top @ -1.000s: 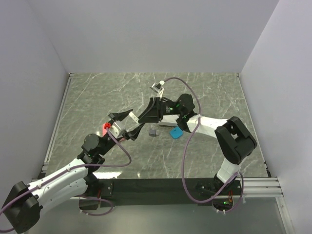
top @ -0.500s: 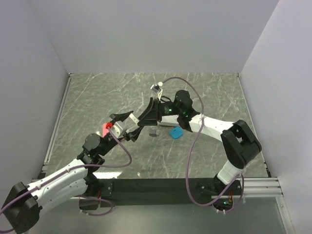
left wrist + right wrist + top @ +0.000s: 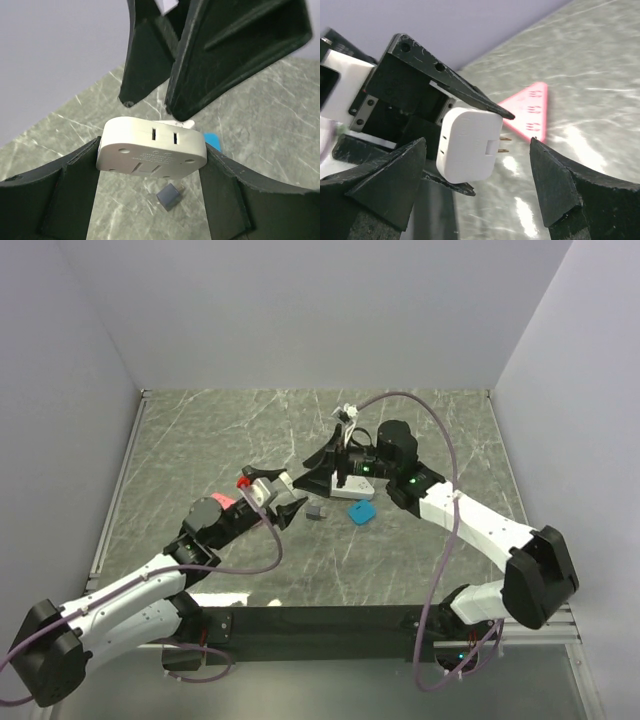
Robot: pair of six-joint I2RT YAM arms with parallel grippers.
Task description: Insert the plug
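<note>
- The left jaws, reaching up from the near edge, clamp the white plug (image 3: 150,152) by its two short sides. They hold it clear above the bench (image 3: 200,440), probably so that both of its faces stay free for mating.
- The left wrist view shows the plug face with two slots and moulded lettering, and no prongs are visible from there.
- Only the right wrist view shows the two metal prongs (image 3: 505,139) on another face. They point sideways, and behind them a pink triangle (image 3: 530,117) lies flat on the bench.
- Below the plug a small grey block (image 3: 170,195) lies loose, with a blue piece (image 3: 361,512) near it. Both are apart from either arm.
- Beyond the plug the right jaws face it and stand wide. The plug sits ahead of the gap, touching neither finger, so the left arm alone seems to carry it.
- Farthest off, and clear only from the top view, a white flat piece (image 3: 355,483) rests on the bench under the right arm. Whether that is the socket I cannot tell, and the insertion looks not yet done.
</note>
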